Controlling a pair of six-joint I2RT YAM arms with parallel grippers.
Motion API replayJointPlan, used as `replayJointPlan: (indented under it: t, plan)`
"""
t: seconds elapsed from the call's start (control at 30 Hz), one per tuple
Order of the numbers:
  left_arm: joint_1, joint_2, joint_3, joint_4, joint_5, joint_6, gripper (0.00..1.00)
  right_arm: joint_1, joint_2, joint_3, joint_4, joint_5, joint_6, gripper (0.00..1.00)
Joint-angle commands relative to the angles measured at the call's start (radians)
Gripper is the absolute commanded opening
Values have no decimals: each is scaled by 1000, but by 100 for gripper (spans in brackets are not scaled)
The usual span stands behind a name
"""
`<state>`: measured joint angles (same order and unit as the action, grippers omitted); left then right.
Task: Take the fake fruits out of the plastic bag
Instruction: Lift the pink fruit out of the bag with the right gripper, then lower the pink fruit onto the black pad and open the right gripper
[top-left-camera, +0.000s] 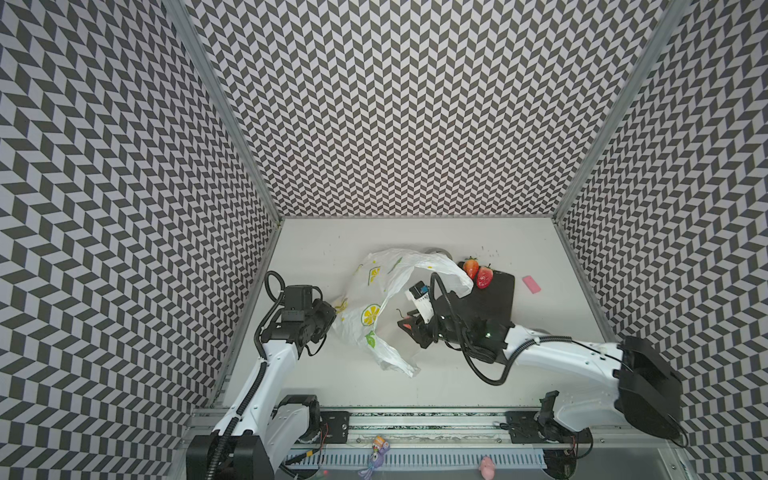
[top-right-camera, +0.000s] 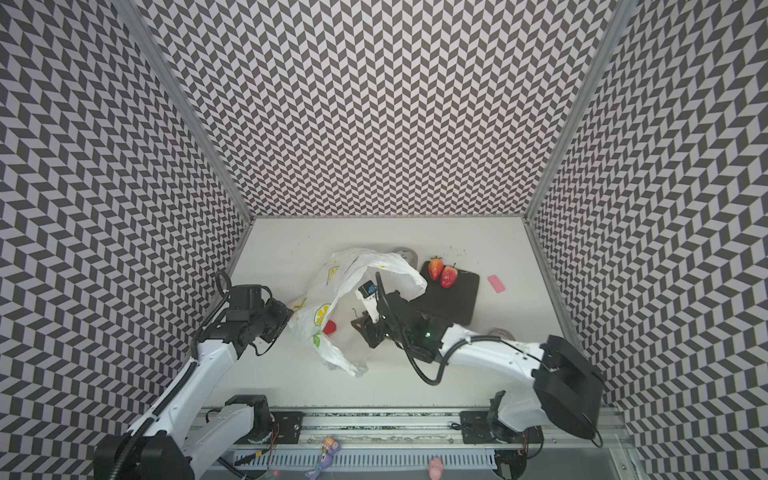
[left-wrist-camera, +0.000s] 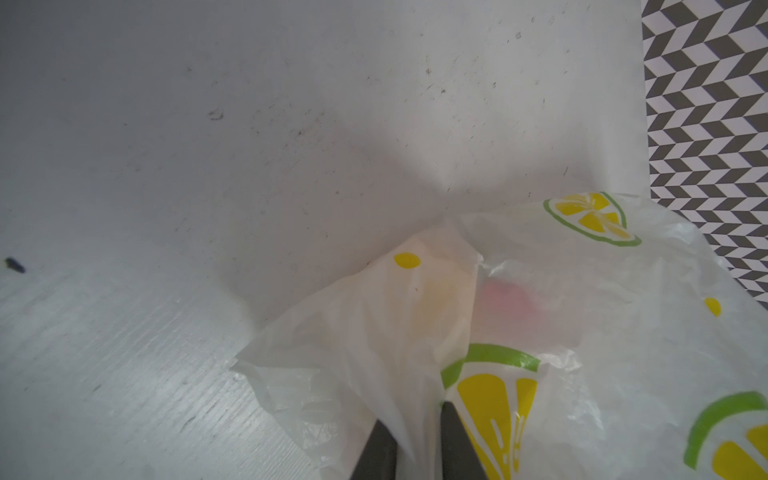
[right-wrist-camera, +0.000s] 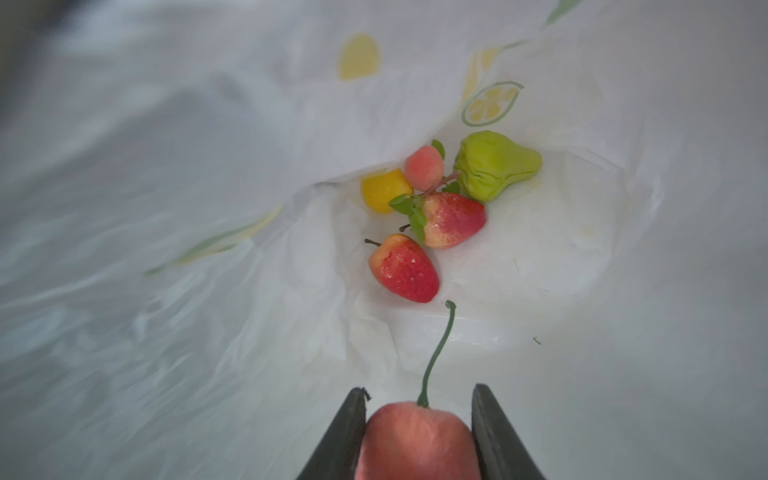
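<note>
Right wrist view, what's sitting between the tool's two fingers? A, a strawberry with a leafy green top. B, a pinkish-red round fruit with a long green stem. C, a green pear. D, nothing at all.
B: the right tool is closed on a pinkish-red round fruit, whose long green stem points toward the strawberries and green pear lying loose in the plastic bag.

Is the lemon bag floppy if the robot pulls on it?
Probably floppy: the plastic bag sags in crinkly folds where the left gripper pinches it. Likely very light, being thin enough that a pink blur shows through. It could tear if yanked.
</note>
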<state>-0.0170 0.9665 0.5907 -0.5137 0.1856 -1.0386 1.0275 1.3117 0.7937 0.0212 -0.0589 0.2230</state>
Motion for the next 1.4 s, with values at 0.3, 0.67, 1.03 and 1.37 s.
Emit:
replayJointPlan:
  t: [0.3,0.67,1.03,1.37]
  plan:
    - [2,-12,8,25,-20,-17,20,38,-446,-113,-161,-2,-145,32]
    - [2,-9,21,16,-37,-26,19,36,-746,-64,-338,241,43,32]
    - [2,-45,5,-22,-53,-35,19,34,-756,-18,-528,783,574,22]
    - [0,-57,-1,-20,-40,-15,19,-453,-454,-157,-278,431,584,18]
